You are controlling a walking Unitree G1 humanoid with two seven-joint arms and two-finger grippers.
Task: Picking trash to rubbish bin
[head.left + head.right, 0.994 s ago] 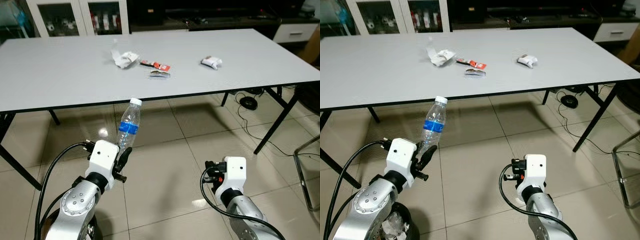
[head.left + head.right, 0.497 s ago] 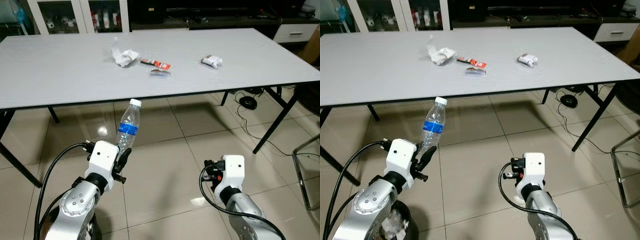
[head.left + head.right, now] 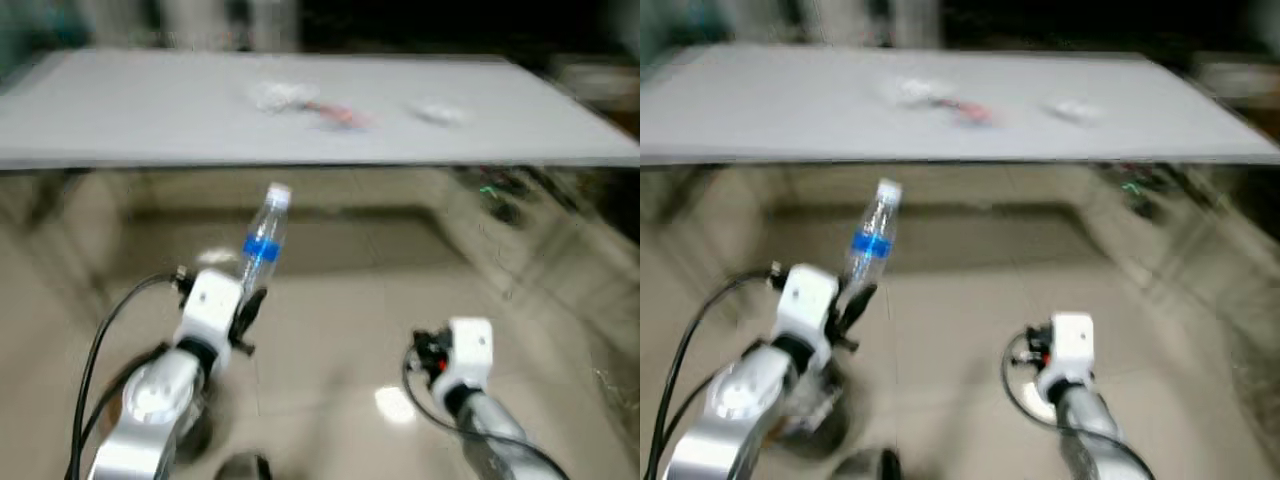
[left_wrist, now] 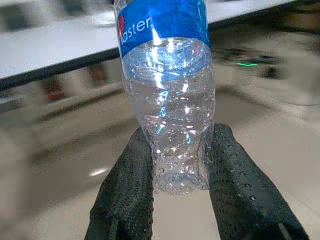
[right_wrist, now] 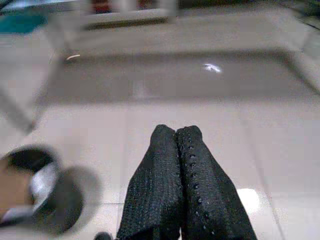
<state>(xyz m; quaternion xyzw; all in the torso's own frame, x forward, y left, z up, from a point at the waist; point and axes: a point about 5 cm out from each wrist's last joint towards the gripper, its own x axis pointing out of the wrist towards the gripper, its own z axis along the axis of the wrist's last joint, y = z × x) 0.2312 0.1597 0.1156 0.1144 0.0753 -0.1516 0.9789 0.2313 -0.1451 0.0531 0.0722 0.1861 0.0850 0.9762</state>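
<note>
My left gripper [image 4: 180, 172] is shut on the lower end of a clear plastic bottle [image 4: 167, 100] with a blue label and white cap. The bottle [image 3: 262, 240] stands nearly upright above my left wrist, in front of the table edge. My right gripper [image 5: 176, 134] is shut with nothing in it and points at the tiled floor. Blurred scraps of trash [image 3: 285, 96] lie near the far middle of the grey table [image 3: 130, 125], with another white piece [image 3: 438, 112] to their right. A dark round bin [image 3: 808, 425] sits on the floor under my left arm.
The eye views are blurred by motion. The table spans the whole width ahead, with its front edge just beyond the bottle. Glossy tiled floor [image 3: 340, 330] lies between me and the table. A dark round object [image 5: 45, 192] shows on the floor in the right wrist view.
The whole picture has shifted and blurred, so the camera has moved. The bottle stays in the left gripper and both arms keep their pose.
</note>
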